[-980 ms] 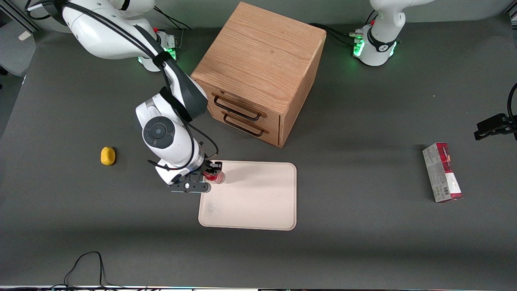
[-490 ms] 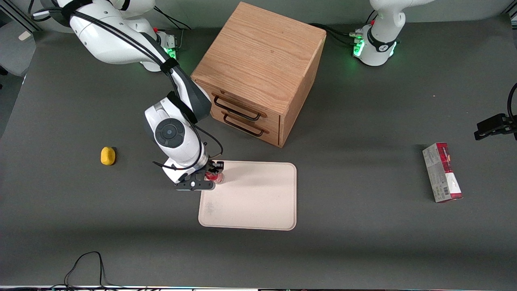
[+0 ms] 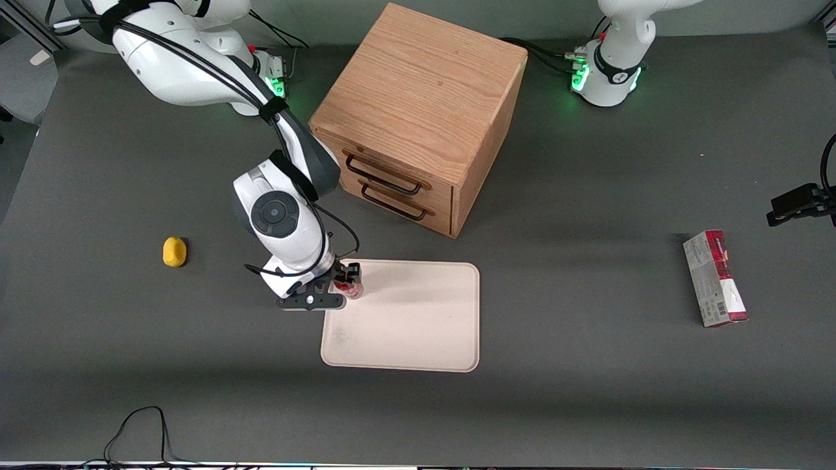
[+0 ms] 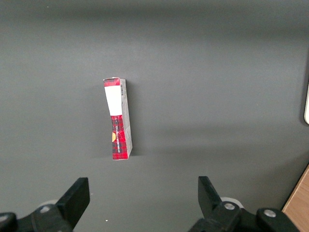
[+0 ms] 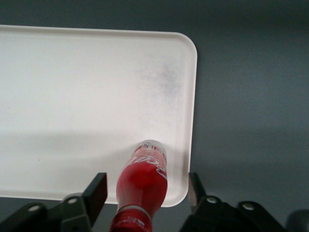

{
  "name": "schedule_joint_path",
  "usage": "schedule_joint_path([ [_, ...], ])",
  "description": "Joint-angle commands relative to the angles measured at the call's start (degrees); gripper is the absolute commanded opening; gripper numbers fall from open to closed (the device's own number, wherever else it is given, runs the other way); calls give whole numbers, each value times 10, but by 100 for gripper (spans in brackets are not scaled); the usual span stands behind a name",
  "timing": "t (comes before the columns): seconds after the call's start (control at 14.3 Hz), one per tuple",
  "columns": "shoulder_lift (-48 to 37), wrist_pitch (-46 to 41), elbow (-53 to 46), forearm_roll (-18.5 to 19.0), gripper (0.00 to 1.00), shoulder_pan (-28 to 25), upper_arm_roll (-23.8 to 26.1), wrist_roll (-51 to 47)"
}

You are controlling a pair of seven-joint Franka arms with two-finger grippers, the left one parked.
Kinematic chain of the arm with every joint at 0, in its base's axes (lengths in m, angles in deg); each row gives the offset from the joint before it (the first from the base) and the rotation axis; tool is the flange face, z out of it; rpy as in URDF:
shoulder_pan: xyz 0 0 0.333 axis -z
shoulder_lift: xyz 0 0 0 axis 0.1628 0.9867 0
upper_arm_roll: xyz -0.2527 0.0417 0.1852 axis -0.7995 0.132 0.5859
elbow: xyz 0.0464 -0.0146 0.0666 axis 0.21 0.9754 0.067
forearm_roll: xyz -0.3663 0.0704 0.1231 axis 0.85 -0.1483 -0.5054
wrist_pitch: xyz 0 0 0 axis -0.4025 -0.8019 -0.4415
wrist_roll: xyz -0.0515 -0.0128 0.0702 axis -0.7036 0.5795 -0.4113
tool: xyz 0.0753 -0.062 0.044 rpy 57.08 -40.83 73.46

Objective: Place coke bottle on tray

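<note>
Coke bottle (image 5: 144, 181) upright on tray (image 5: 72, 96) — end effector (image 5: 145, 193) open around it

Red coke bottle (image 5: 144, 181), cream tray (image 5: 72, 96)

Even, soft overhead light; the tray (image 5: 72, 87) glares white, shadows faint.

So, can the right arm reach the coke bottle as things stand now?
Probably yes. The gripper is already at the coke bottle, which stands on the tray in a corner near the cabinet. Its open fingers sit either side, the bottle between.
</note>
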Motion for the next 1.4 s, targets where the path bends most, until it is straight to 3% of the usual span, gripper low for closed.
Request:
schedule_joint_path([
  [0.0,-36,-8,0,13,100,2,-4,17],
  [0.21,-101,-65,-1,-6,100,14,-27,52],
  [0.35,-152,-109,-1,-85,100,23,-71,135],
  [0.42,-176,-144,-1,-102,100,27,-93,193],
  [0.56,-220,-211,0,-118,100,27,-157,275],
  [0.77,-285,-272,14,-123,100,29,-214,343],
  [1.05,-377,-274,96,-125,100,68,-221,351],
  [1.19,-389,-297,97,-154,100,79,-221,351],
  [1.33,-392,-314,94,-159,100,81,-221,351],
])
